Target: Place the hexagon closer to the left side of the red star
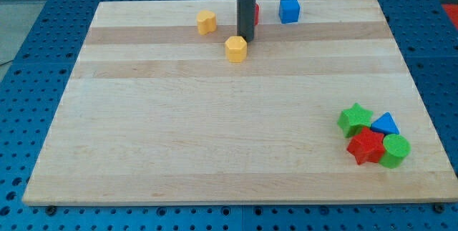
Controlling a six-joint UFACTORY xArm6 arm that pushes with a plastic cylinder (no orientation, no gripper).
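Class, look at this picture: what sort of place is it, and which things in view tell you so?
Probably a robotics lab bench. A wooden board lies on a blue perforated table, small blocks such as the red star are scattered on it, and my tip stands right beside the yellow hexagon.

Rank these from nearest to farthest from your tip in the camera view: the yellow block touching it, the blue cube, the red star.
My tip sits near the view's top.
1. Yellow hexagon block: just below-left of the tip, about touching.
2. Blue cube: up and to the view's right, at the board's top edge.
3. Red star: far off at the view's bottom right, in the cluster.
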